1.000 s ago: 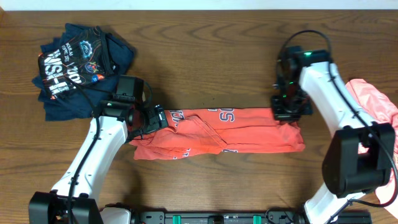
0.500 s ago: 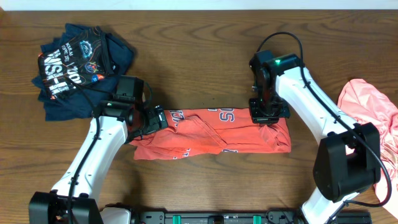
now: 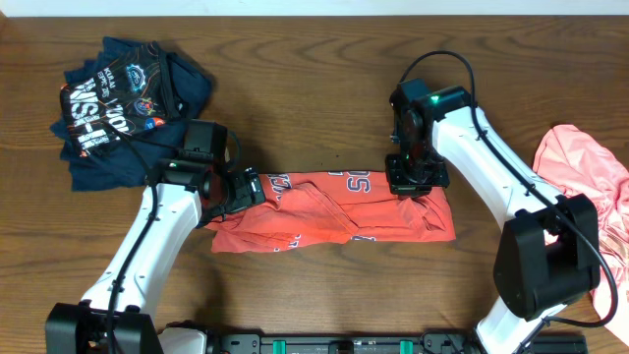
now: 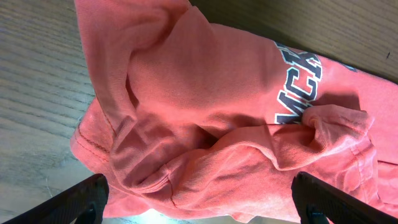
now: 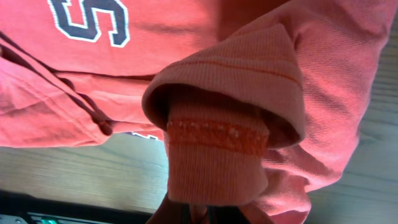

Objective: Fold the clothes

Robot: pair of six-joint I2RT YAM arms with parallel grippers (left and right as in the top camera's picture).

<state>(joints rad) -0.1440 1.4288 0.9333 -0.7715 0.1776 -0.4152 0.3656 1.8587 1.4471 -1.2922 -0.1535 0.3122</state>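
Stretched as a long, creased strip across the middle of the table (image 3: 314, 79), nearer to its front edge: the red shirt (image 3: 324, 211), letters facing up. Clenched on the right end of it, with the hem bunched and lifted between the fingers: the right claw (image 3: 413, 182), probably to carry that end over toward the left for a fold. Spread wide and grasping nothing, low over the left end: the left claw (image 3: 246, 190), hovering without touching that side. Waiting by the right edge: the pink shirt (image 3: 580, 162). Heaped at the back left corner: the navy shirt (image 3: 123, 103). Counted: two claws, three shirts, one of each colour; whether more pieces in the navy heap, cannot tell.
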